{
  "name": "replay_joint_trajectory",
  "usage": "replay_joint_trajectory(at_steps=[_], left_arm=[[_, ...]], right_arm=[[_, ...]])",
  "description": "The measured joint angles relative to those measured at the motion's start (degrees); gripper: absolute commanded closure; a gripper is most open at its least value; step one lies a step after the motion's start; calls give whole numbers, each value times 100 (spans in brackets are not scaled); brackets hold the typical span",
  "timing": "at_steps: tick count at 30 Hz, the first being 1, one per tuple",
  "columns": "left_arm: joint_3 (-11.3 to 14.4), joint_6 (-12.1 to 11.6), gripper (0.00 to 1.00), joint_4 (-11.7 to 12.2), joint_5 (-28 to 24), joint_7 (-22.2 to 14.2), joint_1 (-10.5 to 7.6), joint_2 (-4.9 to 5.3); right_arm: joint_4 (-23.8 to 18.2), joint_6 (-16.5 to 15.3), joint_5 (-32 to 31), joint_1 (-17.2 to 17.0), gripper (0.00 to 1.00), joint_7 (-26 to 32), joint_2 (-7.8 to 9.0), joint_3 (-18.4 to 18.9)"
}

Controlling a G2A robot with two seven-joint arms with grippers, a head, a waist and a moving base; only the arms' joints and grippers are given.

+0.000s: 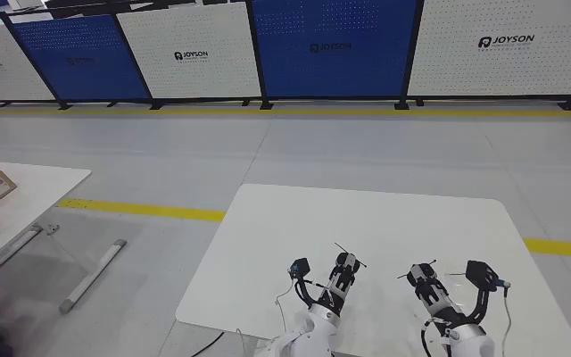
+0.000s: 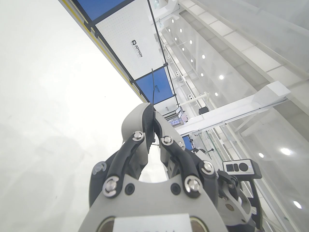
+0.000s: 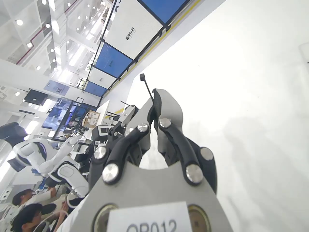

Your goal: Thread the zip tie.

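Off to the far left a second white table [image 1: 36, 189] stands apart, across grey floor marked with a yellow line [image 1: 134, 209]. Well above the main white table [image 1: 375, 223], near its front edge, the left gripper [image 1: 346, 261] is pinched tight on a thin black strip [image 2: 153, 85], whose tapered end pokes free past the fingertips. To its right, apart from it, the right gripper [image 1: 421, 273] is clamped on a zip tie [image 3: 147, 88] just below its square head [image 3: 142, 77]. Whether strip and tie are one piece I cannot tell. Blue and white pegboard panels [image 1: 330, 45] fence the back. From above both look like mere slivers, while the wrist cameras bring out tip and head.
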Motion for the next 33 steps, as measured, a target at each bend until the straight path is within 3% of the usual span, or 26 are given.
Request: replay_joint_trajectory(at_steps=[12, 16, 22, 33], left_arm=[[0, 0, 100, 0, 0, 0, 0, 0], [-39, -23, 100, 5, 68, -26, 38, 7], [-85, -197, 100, 28, 39, 82, 119, -18], [-85, -204, 100, 34, 29, 78, 117, -19]], right_arm=[[-19, -26, 4, -14, 100, -53, -10, -23], [-47, 1, -60, -99, 100, -295, -71, -256], [264, 1, 16, 81, 100, -128, -168, -536], [265, 0, 24, 86, 100, -135, -171, -538]])
